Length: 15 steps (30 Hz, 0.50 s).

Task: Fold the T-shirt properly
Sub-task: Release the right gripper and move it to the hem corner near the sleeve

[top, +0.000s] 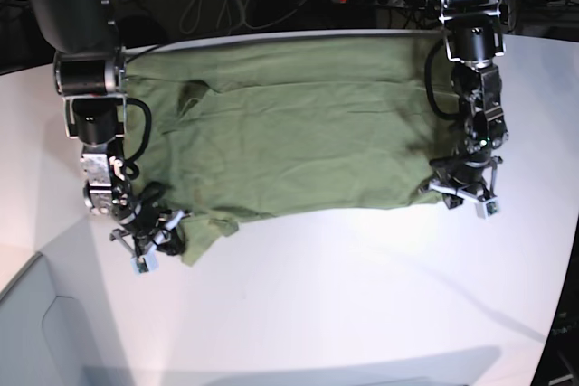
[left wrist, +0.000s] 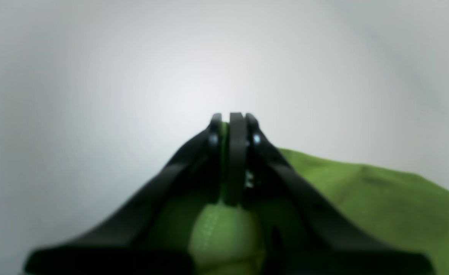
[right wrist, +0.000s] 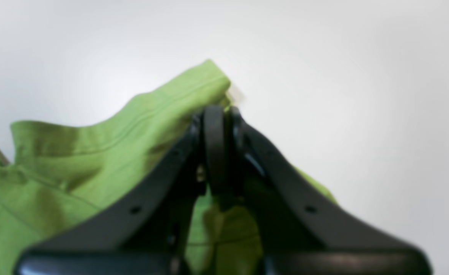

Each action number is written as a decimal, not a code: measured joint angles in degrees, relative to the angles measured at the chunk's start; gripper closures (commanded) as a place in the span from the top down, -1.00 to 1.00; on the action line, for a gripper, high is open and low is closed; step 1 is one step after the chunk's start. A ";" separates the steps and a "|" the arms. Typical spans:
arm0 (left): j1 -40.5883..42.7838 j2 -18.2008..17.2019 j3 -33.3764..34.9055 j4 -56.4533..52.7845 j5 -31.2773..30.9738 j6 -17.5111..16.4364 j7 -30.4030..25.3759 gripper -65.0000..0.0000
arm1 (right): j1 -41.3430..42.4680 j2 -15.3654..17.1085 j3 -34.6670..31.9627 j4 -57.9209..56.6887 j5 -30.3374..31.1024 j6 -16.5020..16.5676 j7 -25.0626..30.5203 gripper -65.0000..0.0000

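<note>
A plain olive-green short-sleeved cotton T-shirt is seen spread flat and slightly wrinkled on the white table, covering the far half of the surface, with the near half of the table left bare. In the base view the shirt's long axis runs across the picture, one edge reaching the far rim of the table. The left end effector, on that view's right, is placed at the near right corner of the cloth; the left wrist view shows its black fingers brought together with a fold of green fabric pinched between them, so it is recorded as clamped on the T-shirt. The right end effector, on the base view's left, is placed at the near left corner of the cloth, where a sleeve-like flap hangs toward the near edge. The right wrist view shows its black fingers drawn together with a hemmed edge of the green cloth rising at the fingertips and more fabric visible between the finger bases; it is likewise recorded as clamped on the T-shirt. Both wrist views are blurred, so finer detail of the pinch cannot be told. Dark cables and a blue object are noted beyond the far edge of the table.
</note>
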 measured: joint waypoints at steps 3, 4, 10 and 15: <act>0.37 0.11 0.00 2.01 0.07 0.22 1.11 -1.00 | 0.04 0.04 0.07 0.26 0.00 -0.04 -0.11 -1.00; 0.96 0.13 0.00 3.34 0.09 0.46 0.96 -1.00 | -0.17 0.24 0.09 1.27 -0.20 -0.04 -1.03 -1.00; 3.17 0.15 -0.02 9.09 0.07 0.42 0.90 -1.00 | -5.57 2.60 0.55 10.84 -0.79 -1.31 -3.13 -1.00; 4.85 0.15 -0.04 10.54 0.02 0.48 1.11 -1.00 | -10.12 2.54 6.54 19.67 -1.75 -1.27 -8.17 -1.00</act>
